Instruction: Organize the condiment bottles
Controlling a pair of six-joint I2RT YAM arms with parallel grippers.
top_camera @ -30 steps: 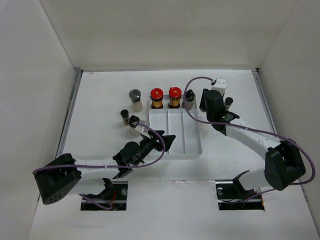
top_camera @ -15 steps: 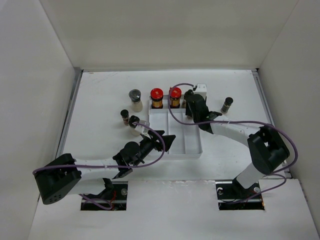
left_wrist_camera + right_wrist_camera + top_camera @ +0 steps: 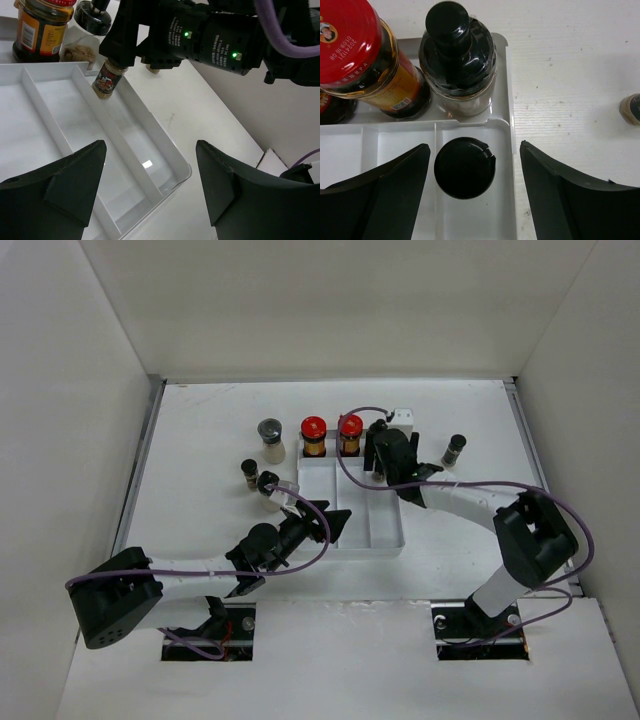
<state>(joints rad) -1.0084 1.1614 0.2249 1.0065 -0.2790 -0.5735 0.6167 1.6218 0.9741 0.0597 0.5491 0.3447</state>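
At the tray's near edge, left gripper (image 3: 150,147): fingers wide apart with nothing between them, hovering over the near left side of the white divided tray (image 3: 385,525).
Left of the tray: the nearer slim bottle (image 3: 268,490) and the farther slim bottle (image 3: 249,473) stand close together on the desk (image 3: 200,430), outside the tray.
Right compartment, far end: the small spice bottle (image 3: 106,80), labelled, with its black cap (image 3: 465,167) facing up, is directly under the right gripper (image 3: 384,455).
Right fingers: spread wider than the cap, with a gap on each side in the wrist view, so they straddle it and do not clamp it. I cannot tell whether its base rests on the tray floor.
Far row of the tray: the tall black-capped bottle (image 3: 457,60) stands just beside a red-capped amber jar (image 3: 360,55); the second red-capped jar (image 3: 314,435) is next along.
Far left on the desk: the grey-lidded jar (image 3: 270,438) stands just beside the tray's far corner.
Far right on the desk: the lone spice bottle (image 3: 454,449) stands well apart from the tray.
Handling: the spice bottles look light, rigid and smooth-walled. With narrow bases they probably tip at a sideways nudge, and they would likely crack if dropped.
Where to hold: probably from above, with the fingers across the cap or shoulder. The cap's edge should give more purchase than the slick body.
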